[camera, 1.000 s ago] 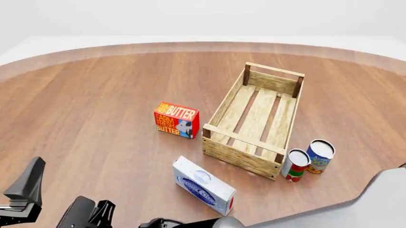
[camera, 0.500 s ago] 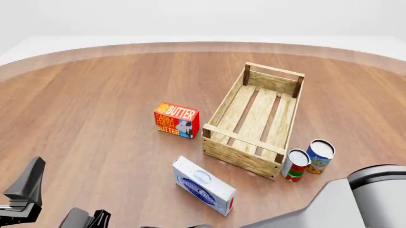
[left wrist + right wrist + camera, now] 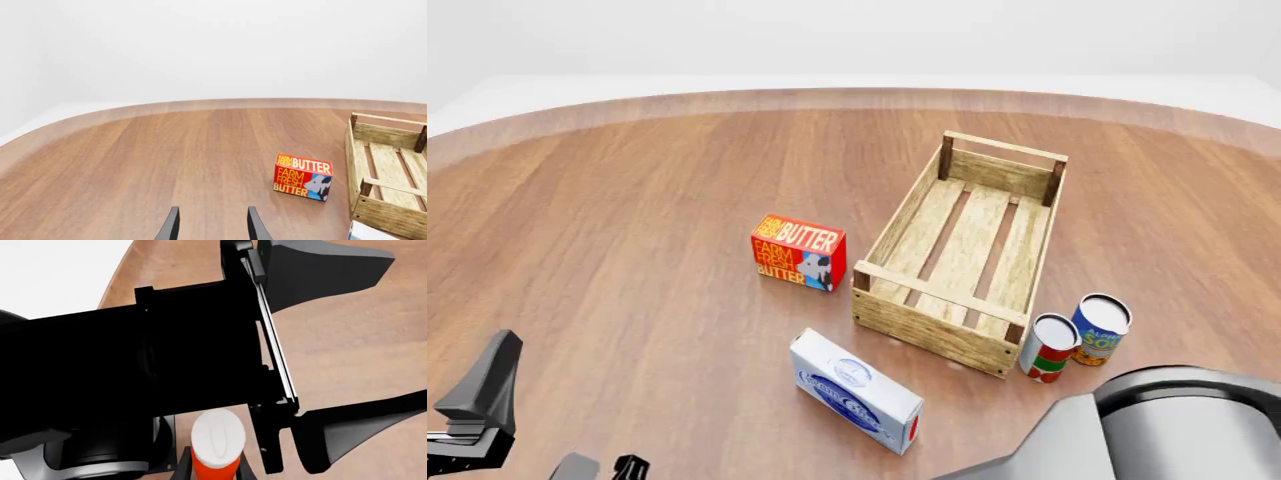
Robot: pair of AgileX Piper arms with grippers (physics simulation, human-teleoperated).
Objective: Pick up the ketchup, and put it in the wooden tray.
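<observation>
In the right wrist view the ketchup [image 3: 214, 442] is a red-orange bottle with a white cap, and my right gripper [image 3: 213, 467] is shut on it, a dark finger tight on each side. It is out of the front view. The wooden tray [image 3: 890, 233] stands right of centre on the table with nothing in it, and part of it [image 3: 390, 218] shows in the left wrist view. My left gripper [image 3: 213, 230] is open and holds nothing. Its black body and dark fingers [image 3: 320, 265] fill the right wrist view just beyond the ketchup.
A red butter box [image 3: 798, 251] stands left of the tray. A white carton [image 3: 857, 392] lies in front of it. Two cans [image 3: 1049, 347] [image 3: 1101, 328] stand by the tray's near right corner. My right arm's grey link [image 3: 1174, 425] fills the bottom right corner.
The right arm's grey link has shifted a little left in the bottom right of the front view. The black parts at the bottom left have sunk almost out of frame. Table objects stayed put.
</observation>
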